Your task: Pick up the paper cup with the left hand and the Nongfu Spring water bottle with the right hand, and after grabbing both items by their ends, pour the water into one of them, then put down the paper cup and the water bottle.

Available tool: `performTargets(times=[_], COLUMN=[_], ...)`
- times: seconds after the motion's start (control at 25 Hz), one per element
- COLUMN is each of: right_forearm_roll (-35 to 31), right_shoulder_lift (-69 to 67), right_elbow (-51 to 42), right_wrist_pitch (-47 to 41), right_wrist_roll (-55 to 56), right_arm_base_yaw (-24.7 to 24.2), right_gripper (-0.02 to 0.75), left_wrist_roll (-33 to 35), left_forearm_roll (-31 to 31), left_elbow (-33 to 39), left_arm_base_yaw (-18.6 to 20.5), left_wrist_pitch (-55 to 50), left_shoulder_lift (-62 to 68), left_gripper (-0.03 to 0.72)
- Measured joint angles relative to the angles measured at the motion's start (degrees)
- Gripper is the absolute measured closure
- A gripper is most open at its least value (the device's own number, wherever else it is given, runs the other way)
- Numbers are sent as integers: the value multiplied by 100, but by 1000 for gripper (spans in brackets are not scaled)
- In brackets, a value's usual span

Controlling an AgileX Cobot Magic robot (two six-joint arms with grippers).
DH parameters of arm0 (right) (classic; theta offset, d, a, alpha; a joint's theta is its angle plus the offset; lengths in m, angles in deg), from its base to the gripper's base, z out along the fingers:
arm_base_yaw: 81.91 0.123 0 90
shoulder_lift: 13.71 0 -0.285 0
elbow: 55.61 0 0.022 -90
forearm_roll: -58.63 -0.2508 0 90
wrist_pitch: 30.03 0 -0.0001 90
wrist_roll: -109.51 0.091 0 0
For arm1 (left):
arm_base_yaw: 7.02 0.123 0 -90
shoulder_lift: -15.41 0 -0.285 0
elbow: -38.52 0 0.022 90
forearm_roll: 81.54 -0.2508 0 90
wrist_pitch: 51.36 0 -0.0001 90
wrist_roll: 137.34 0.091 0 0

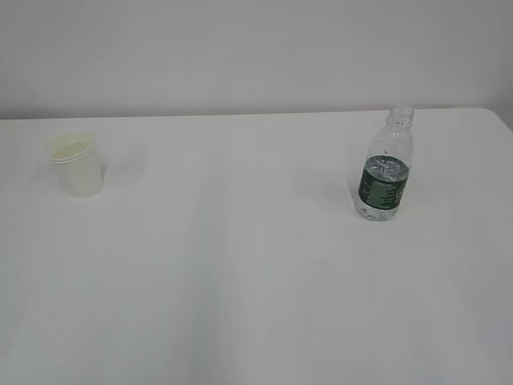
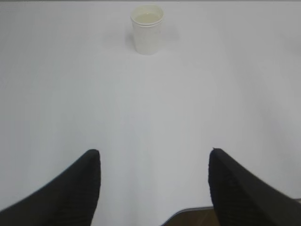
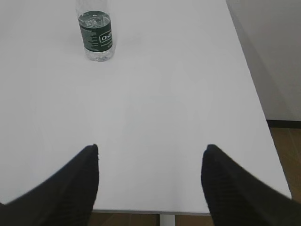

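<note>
The paper cup (image 1: 77, 164) stands upright on the white table (image 1: 240, 265), far left in the exterior view and near the back edge. The Nongfu Spring water bottle (image 1: 385, 164) stands upright far right, well apart from the cup. Neither arm appears in the exterior view.

The left hand (image 2: 155, 188) hangs over the near table edge with its jaws spread and nothing between them. The cup is well ahead of it and slightly left of the jaw centreline. The right hand (image 3: 150, 183) is likewise spread and empty. The bottle is well ahead and clearly left of its centreline.

Judged step: the approach, before either pick-up.

- Left hand: advance low and level, shift slightly left, and close on the cup wall below the rolled rim with light pressure. The thin paper is likely to crush.
- Right hand: shift left, then close on the ribbed body at or below the green label (image 3: 97, 37). The bottle has no cap, so it should stay vertical until the pour.

Orientation: the long axis of both items is vertical, with mouths pointing up. The water (image 1: 383, 210) fills the bottle only to about the top of the label. The cup's tapered base is down.
</note>
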Motion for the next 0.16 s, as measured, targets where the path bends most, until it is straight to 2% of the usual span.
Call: performTargets(times=[0.16], right_forearm_roll=[0], right_shoulder_lift=[0], right_elbow=[0], right_wrist_pitch=[0], right_wrist_roll=[0], right_arm_base_yaw=[0], right_gripper=[218], left_wrist_roll=[0], left_forearm_roll=[0], left_elbow=[0], left_arm_base_yaw=[0], left_wrist_pitch=[0], left_shoulder_lift=[0], left_gripper=[181])
